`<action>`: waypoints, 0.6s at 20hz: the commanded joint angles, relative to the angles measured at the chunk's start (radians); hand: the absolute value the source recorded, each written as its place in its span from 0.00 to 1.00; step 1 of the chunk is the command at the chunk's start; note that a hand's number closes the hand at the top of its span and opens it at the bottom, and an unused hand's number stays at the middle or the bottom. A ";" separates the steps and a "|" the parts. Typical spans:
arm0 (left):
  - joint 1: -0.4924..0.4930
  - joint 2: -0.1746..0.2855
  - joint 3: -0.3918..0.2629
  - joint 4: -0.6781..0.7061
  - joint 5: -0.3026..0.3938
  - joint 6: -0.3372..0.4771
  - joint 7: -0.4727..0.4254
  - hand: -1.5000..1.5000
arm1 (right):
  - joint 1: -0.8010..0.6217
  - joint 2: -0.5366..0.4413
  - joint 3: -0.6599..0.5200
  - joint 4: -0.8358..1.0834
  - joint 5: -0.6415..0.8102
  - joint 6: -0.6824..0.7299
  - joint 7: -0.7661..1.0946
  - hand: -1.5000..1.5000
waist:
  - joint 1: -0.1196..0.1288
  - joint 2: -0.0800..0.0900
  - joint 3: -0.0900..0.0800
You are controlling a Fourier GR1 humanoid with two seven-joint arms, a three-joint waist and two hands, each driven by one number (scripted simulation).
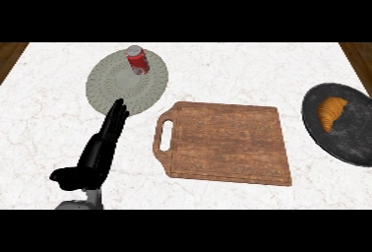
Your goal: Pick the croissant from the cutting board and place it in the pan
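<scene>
The croissant (333, 113) lies in the pan (356, 142), which sits on the worktop (44, 113) at 3 o'clock from the board (225, 142), near its edge but apart from it. A plate (120, 91) lies at 10 o'clock from the board, with a red can (137, 60) on its 12 o'clock part. The left hand (98, 152) shows at 8 o'clock from the board, its fingers (115, 118) straight and close together, holding nothing, tips at the plate's 6 o'clock rim.

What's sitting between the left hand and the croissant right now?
Head view: the cutting board, its top bare, lies between the left hand and the croissant in the pan.
</scene>
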 commanded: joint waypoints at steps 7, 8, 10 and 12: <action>0.019 0.033 0.028 0.029 0.019 -0.038 -0.034 0.50 | 0.121 0.006 0.051 -0.076 -0.033 0.130 -0.157 0.00 | -0.006 -0.003 -0.002; 0.004 -0.022 -0.026 0.058 -0.035 0.040 -0.047 0.50 | 0.129 -0.022 0.047 -0.062 -0.036 0.127 -0.174 0.00 | -0.006 -0.001 -0.001; -0.021 -0.006 0.002 -0.012 -0.005 0.017 0.042 0.50 | 0.155 -0.001 0.065 -0.073 -0.037 0.115 -0.176 0.00 | -0.004 -0.002 0.000; 0.023 0.015 0.018 0.049 0.007 -0.019 -0.048 0.50 | 0.171 -0.042 0.048 -0.061 -0.061 0.122 -0.189 0.00 | -0.004 -0.001 -0.001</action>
